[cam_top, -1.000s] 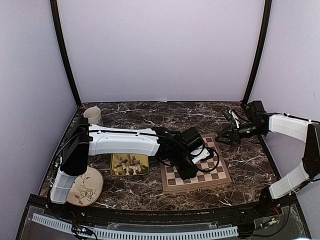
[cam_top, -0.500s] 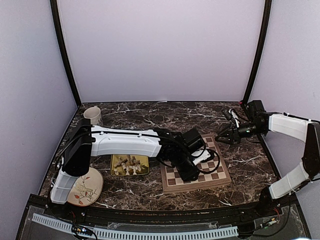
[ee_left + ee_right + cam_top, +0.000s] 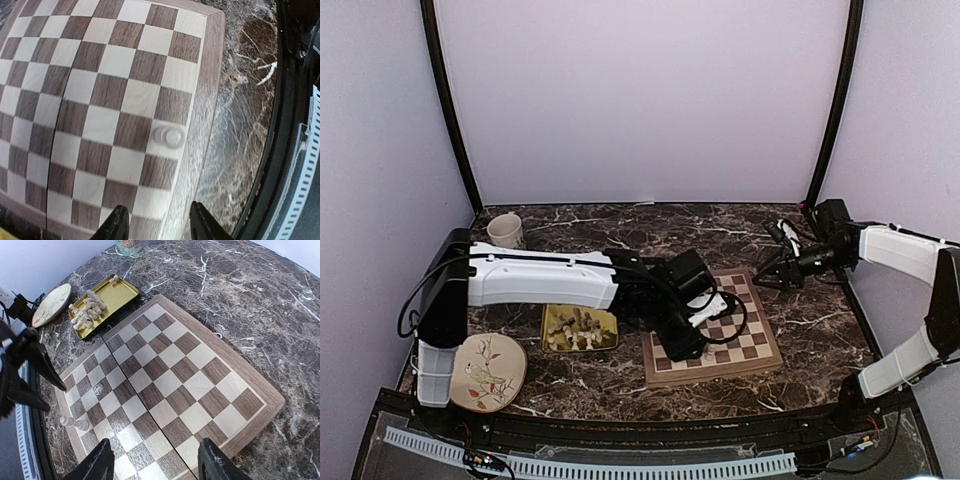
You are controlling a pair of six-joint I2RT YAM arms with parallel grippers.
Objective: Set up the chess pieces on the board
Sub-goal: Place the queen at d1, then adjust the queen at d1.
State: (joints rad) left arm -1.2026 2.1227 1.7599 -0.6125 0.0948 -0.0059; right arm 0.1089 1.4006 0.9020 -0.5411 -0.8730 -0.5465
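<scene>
The board (image 3: 756,342) lies right of centre. One cream chess piece (image 3: 169,136) stands on a light square in the board's edge row, also seen as a small figure (image 3: 70,422). My left gripper (image 3: 160,227) hovers just left of it, open, with nothing between its fingers; from above it is over the board's near-left part (image 3: 686,344). The other chess pieces (image 3: 578,328) lie heaped in a gold tray (image 3: 116,289). My right gripper (image 3: 156,462) is open and empty above the board's far right corner (image 3: 772,274).
A round bird plate (image 3: 486,371) lies at the near left and a cream cup (image 3: 506,231) stands at the far left. The gold tray (image 3: 552,341) sits just left of the board. Dark marble table (image 3: 620,225) surrounds them; a black rail runs along the near edge.
My left gripper has opened, letting go of the piece now standing on the board, and the left arm has drawn back a little to the left. The right arm has stayed still.
</scene>
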